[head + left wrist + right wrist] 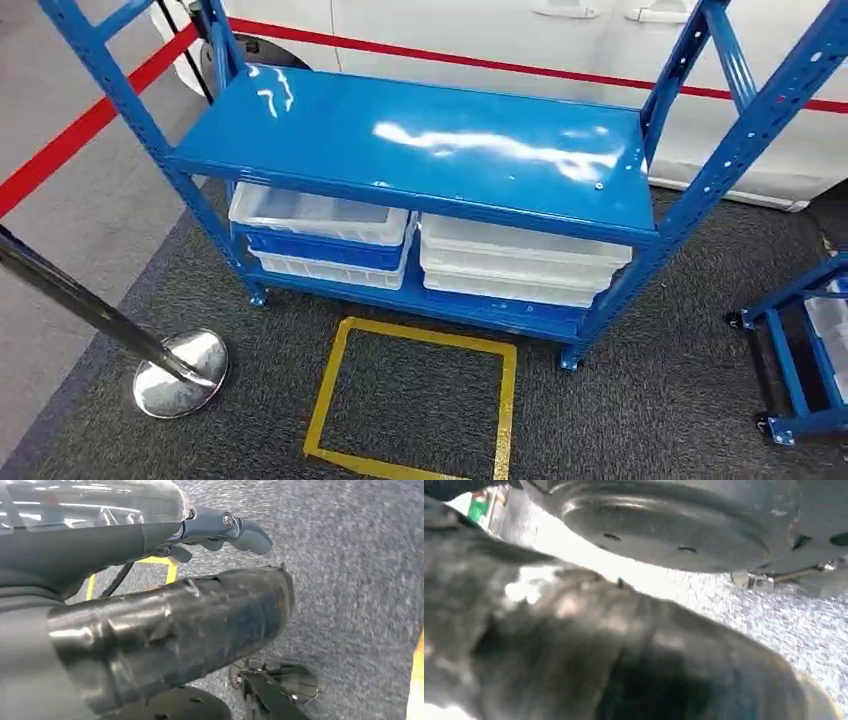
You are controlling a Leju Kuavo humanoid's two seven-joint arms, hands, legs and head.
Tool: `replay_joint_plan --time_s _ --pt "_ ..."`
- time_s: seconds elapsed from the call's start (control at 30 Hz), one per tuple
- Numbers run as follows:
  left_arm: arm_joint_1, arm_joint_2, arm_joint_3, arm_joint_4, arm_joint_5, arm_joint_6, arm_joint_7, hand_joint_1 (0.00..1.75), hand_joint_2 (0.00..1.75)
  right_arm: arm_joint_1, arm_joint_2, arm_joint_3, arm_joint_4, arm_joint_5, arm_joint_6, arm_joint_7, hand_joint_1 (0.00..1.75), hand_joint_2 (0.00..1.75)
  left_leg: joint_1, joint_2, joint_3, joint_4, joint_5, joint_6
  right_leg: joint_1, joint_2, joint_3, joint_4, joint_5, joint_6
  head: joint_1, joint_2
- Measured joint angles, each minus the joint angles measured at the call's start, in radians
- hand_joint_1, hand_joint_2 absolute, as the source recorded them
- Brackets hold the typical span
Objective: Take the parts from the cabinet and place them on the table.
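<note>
The head view looks down on the blue rack (410, 140); both wrist views face the grey carpet (360, 580) closely.

1. a blue metal shelf rack (410, 140) is standing on dark grey carpet (640, 410), its glossy top shelf catching white glare.
2. on the lower shelf, stacked trays are sitting side by side: a clear tray over a blue tray (320, 247) on the left, two clear trays (520, 262) on the right.
3. a yellow tape rectangle (412, 402) is lying on the carpet just in front of the rack.
4. a chrome stanchion base (180, 372) is resting on the carpet at the left.
5. a smaller blue wheeled rack (800, 350) is standing at the right edge.
</note>
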Motion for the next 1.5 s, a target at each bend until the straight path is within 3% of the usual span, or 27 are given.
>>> replay_joint_plan --time_s 0.03,0.07,0.13,0.17,0.2,0.3,0.33,0.4,0.5,0.53,0.6,0.63,0.67,0.7,0.8,0.87,0.9,1.0,1.03,1.1,1.17,1.2,1.3,1.37,1.4,1.47,1.5 --pt "0.001 0.0 0.0 0.0 0.0 -0.003 0.0 0.0 0.0 0.001 0.0 0.0 0.0 0.002 0.005 0.011 0.0 0.0 0.0 0.0 -0.016 0.02 0.012 0.0 0.001 0.008 0.001 0.002 -0.001 -0.001 0.0 0.0" --pt "0.002 0.0 0.0 0.0 0.0 -0.005 0.0 0.0 0.0 0.001 0.0 0.0 0.0 0.003 0.011 0.019 0.0 0.0 0.0 0.0 -0.007 -0.012 0.046 0.001 0.001 0.015 0.002 0.004 -0.003 0.0 0.0 0.0" --pt "0.002 0.0 0.0 0.0 0.0 -0.006 -0.001 0.0 0.0 0.001 0.0 0.0 0.0 0.006 0.014 0.031 0.0 0.0 0.0 -0.003 0.061 -0.177 0.146 0.008 0.0 0.027 0.005 0.011 -0.009 0.005 0.0 0.0" --pt "0.001 0.0 0.0 0.0 0.0 -0.006 -0.004 0.0 0.0 0.001 0.001 0.0 0.0 0.006 0.016 0.039 0.0 0.0 0.0 -0.01 0.093 -0.26 0.176 0.014 0.0 0.03 0.005 0.016 -0.013 0.009 0.0 0.0" --pt "0.001 0.001 0.0 0.0 0.0 -0.008 -0.006 0.0 0.0 -0.001 0.002 0.0 0.001 0.006 0.018 0.048 0.0 0.0 -0.005 -0.018 0.097 -0.277 0.163 0.018 0.009 0.032 0.001 0.024 -0.018 0.016 0.0 0.0" --pt "-0.003 0.001 0.0 0.0 0.0 -0.012 -0.012 0.0 0.0 0.0 0.002 -0.002 0.001 0.005 0.029 0.067 0.0 0.0 -0.007 -0.016 0.096 -0.275 0.169 0.03 0.001 0.034 -0.001 0.016 -0.012 0.031 0.0 0.0" --pt "-0.002 0.001 0.0 0.0 0.0 -0.013 -0.012 0.0 1.75 0.0 0.002 -0.004 0.001 0.005 0.03 0.07 0.0 0.0 -0.005 -0.014 0.098 -0.284 0.175 0.038 0.006 0.036 0.0 0.016 -0.012 0.038 0.0 0.0" --pt "-0.002 0.0 0.0 0.0 -0.001 -0.014 -0.014 0.0 1.75 0.0 0.001 -0.006 0.001 0.005 0.03 0.079 0.0 0.0 0.001 -0.005 0.103 -0.297 0.183 0.052 0.002 0.01 -0.023 0.073 -0.058 0.045 0.004 0.0" --pt "0.0 0.0 0.0 0.0 0.001 -0.029 -0.028 0.0 1.75 -0.001 0.001 -0.007 0.001 0.006 0.03 0.085 0.0 0.0 -0.001 0.006 0.097 -0.295 0.183 0.054 -0.004 -0.002 -0.134 0.298 -0.162 0.054 0.003 0.0" --pt "0.001 0.0 0.0 0.0 0.0 -0.032 -0.034 0.0 1.75 0.0 0.001 -0.007 0.001 0.006 0.029 0.087 0.0 0.0 -0.001 0.008 0.097 -0.295 0.183 0.054 -0.004 -0.003 -0.149 0.327 -0.16 0.056 0.002 0.0" --pt "0.001 0.0 -0.003 0.0 -0.011 -0.038 -0.051 0.0 1.75 0.001 0.001 -0.007 0.001 0.008 0.026 0.096 0.0 0.0 -0.001 0.01 0.1 -0.295 0.182 0.053 -0.006 -0.005 -0.104 0.238 -0.091 0.053 0.002 0.0" --pt "0.001 0.0 -0.006 0.0 -0.016 -0.043 -0.059 0.0 1.75 0.001 0.001 -0.007 0.001 0.011 0.025 0.1 0.0 1.75 -0.002 0.01 0.102 -0.295 0.181 0.052 -0.005 -0.007 -0.053 0.14 -0.043 0.048 0.003 0.0" --pt "0.001 0.0 -0.008 0.0 -0.018 -0.046 -0.062 0.0 1.75 0.0 0.001 -0.007 0.001 0.016 0.023 0.1 0.0 1.75 -0.002 0.01 0.105 -0.295 0.18 0.049 -0.004 -0.013 -0.002 0.044 -0.008 0.04 0.003 0.0" --pt "0.001 0.0 -0.011 0.0 -0.018 -0.047 -0.064 0.0 1.75 -0.001 0.001 -0.007 0.001 0.019 0.019 0.1 0.0 1.75 -0.007 0.011 0.104 -0.292 0.177 0.044 0.004 -0.019 0.011 0.011 -0.024 0.036 0.003 0.0" --pt "0.001 0.001 -0.016 0.0 -0.019 -0.047 -0.065 0.0 1.75 -0.001 0.001 -0.006 0.001 0.025 0.015 0.099 0.0 1.75 -0.005 0.014 0.105 -0.295 0.178 0.027 0.009 -0.013 0.004 0.012 -0.019 0.026 0.003 0.0" --pt "0.001 0.003 -0.021 0.0 -0.02 -0.046 -0.066 0.0 1.75 0.001 0.002 -0.006 0.001 0.025 0.02 0.099 0.0 1.75 -0.004 0.009 0.104 -0.284 0.168 0.014 -0.004 -0.013 0.013 -0.005 -0.008 0.012 0.003 0.0" --pt "0.006 0.007 -0.03 0.0 -0.01 -0.047 -0.065 0.0 1.75 0.001 0.001 -0.002 0.0 0.021 0.025 0.099 0.0 1.75 -0.004 0.002 0.09 -0.254 0.142 0.011 -0.004 -0.012 0.014 -0.006 -0.007 0.006 0.002 0.0" --pt "0.028 0.02 -0.081 0.0 0.046 -0.061 -0.049 0.0 1.75 0.002 -0.003 0.028 -0.009 -0.021 0.036 0.099 0.0 1.75 -0.002 0.001 -0.013 -0.027 0.028 0.004 0.0 -0.012 0.012 -0.005 -0.009 -0.001 0.0 0.0" --pt "0.035 0.024 -0.097 0.0 0.069 -0.067 -0.043 0.0 1.75 0.003 -0.006 0.037 -0.015 -0.038 0.04 0.099 0.0 1.75 -0.002 0.001 -0.033 0.014 0.024 0.003 0.001 -0.011 0.012 -0.004 -0.01 -0.002 0.0 0.0" --pt "0.055 0.032 -0.129 0.0 0.112 -0.077 -0.031 0.0 1.75 0.002 -0.012 0.058 -0.031 -0.07 0.05 0.1 0.0 1.75 -0.002 0.001 -0.004 -0.049 0.083 0.004 0.001 -0.006 0.015 0.0 -0.013 -0.001 0.0 0.0" --pt "0.075 0.041 -0.165 0.0 0.154 -0.087 -0.017 0.0 1.75 0.001 -0.016 0.082 -0.05 -0.102 0.056 0.1 0.0 1.75 -0.002 0.0 0.084 -0.231 0.175 0.009 0.0 0.002 0.017 0.009 -0.02 0.006 0.0 0.0" --pt "0.084 0.044 -0.182 0.0 0.176 -0.093 -0.012 0.0 1.75 0.001 -0.019 0.092 -0.058 -0.119 0.062 0.1 0.0 1.75 -0.002 -0.005 0.106 -0.272 0.16 0.016 0.002 0.002 0.014 0.013 -0.024 0.011 0.0 0.0" --pt "0.099 0.058 -0.237 0.0 0.242 -0.108 0.007 0.0 1.75 0.003 -0.03 0.127 -0.075 -0.169 0.073 0.101 0.0 1.75 -0.008 -0.005 0.1 -0.277 0.165 0.027 0.006 0.001 0.008 0.017 -0.025 0.026 0.0 0.0" --pt "0.106 0.066 -0.279 0.0 0.289 -0.12 0.019 0.0 1.75 0.007 -0.04 0.153 -0.084 -0.204 0.084 0.102 0.0 1.75 0.0 0.0 0.105 -0.293 0.175 0.044 0.004 0.001 0.009 0.024 -0.031 0.037 0.0 0.0" --pt "0.107 0.071 -0.295 -0.001 0.311 -0.124 0.026 0.0 1.75 0.013 -0.043 0.166 -0.086 -0.223 0.087 0.103 0.0 1.75 -0.002 0.001 0.106 -0.295 0.177 0.048 0.002 -0.002 0.0 0.046 -0.05 0.042 0.003 0.0" --pt "0.108 0.079 -0.335 -0.01 0.355 -0.136 0.038 0.0 1.75 0.023 -0.051 0.19 -0.09 -0.258 0.095 0.103 0.0 1.75 -0.002 0.005 0.104 -0.295 0.177 0.055 -0.002 -0.004 -0.064 0.182 -0.132 0.051 0.002 0.0" --pt "0.108 0.084 -0.355 -0.015 0.378 -0.141 0.044 0.0 1.75 0.029 -0.058 0.203 -0.09 -0.267 0.099 0.106 0.0 0.0 -0.004 0.008 0.103 -0.294 0.177 0.055 -0.002 -0.004 -0.1 0.261 -0.166 0.054 0.002 0.0"
